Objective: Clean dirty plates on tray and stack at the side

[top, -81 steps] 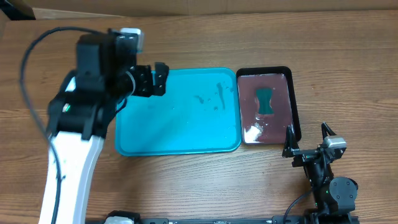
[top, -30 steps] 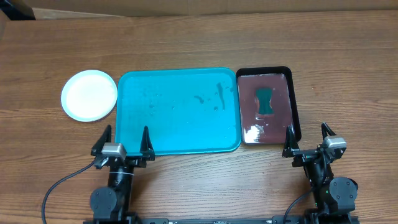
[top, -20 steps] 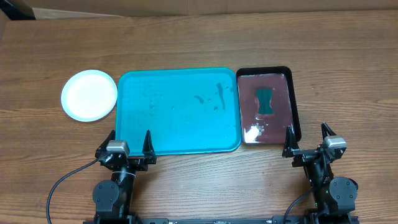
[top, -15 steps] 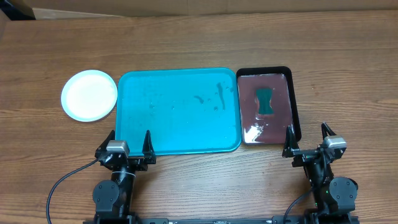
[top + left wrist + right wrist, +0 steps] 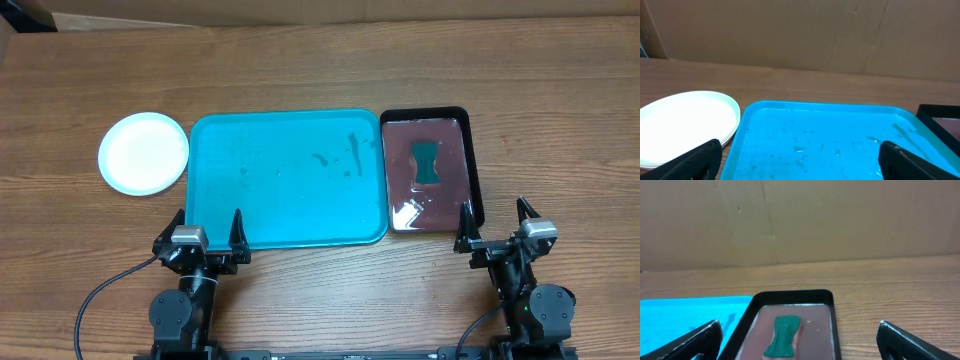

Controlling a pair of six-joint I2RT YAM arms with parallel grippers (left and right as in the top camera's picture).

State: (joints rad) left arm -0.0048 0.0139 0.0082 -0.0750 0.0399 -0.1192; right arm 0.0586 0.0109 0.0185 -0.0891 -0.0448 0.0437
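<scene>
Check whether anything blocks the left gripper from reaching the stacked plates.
Nothing visible does. The plates sit on the table beside the tray, ahead and left of the open left gripper. Only the tray's near corner lies close to that path.

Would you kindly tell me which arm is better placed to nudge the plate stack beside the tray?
Left, probably. The left gripper sits open near the plates on that side; the right gripper is parked by the black tray, with the whole turquoise tray between.
</scene>
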